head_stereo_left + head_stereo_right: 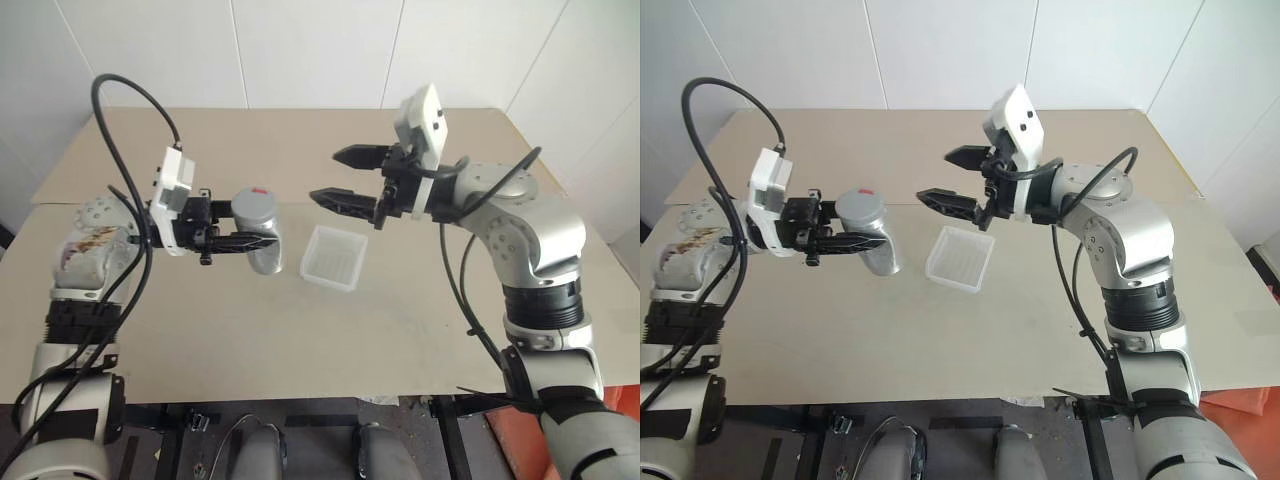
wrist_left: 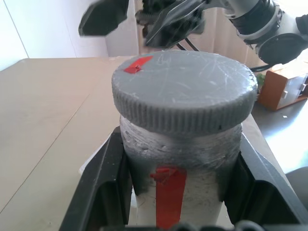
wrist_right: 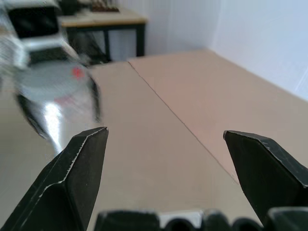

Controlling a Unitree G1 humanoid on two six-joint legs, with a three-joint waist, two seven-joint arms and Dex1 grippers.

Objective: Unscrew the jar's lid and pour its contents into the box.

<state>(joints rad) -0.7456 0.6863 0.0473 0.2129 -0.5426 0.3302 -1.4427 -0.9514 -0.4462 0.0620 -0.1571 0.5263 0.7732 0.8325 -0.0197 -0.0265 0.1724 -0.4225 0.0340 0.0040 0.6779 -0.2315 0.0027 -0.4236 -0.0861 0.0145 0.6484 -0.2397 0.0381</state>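
Observation:
My left gripper (image 1: 243, 226) is shut on the body of the jar (image 2: 179, 144), a silvery-grey cylinder with a red strip, held in the air above the table's left half. The ribbed grey lid (image 2: 185, 89) with a small red mark sits on the jar. The contents are hidden inside. My right gripper (image 1: 326, 176) hangs open a short way to the jar's right, pointing at it, with nothing between its fingers (image 3: 79, 173). The box (image 1: 332, 258), a shallow translucent white tray, lies on the table below and between the two grippers.
The tan table (image 1: 400, 330) has a seam running across it and white walls behind it. An orange-brown box (image 2: 284, 85) stands on the floor beyond the table's right side.

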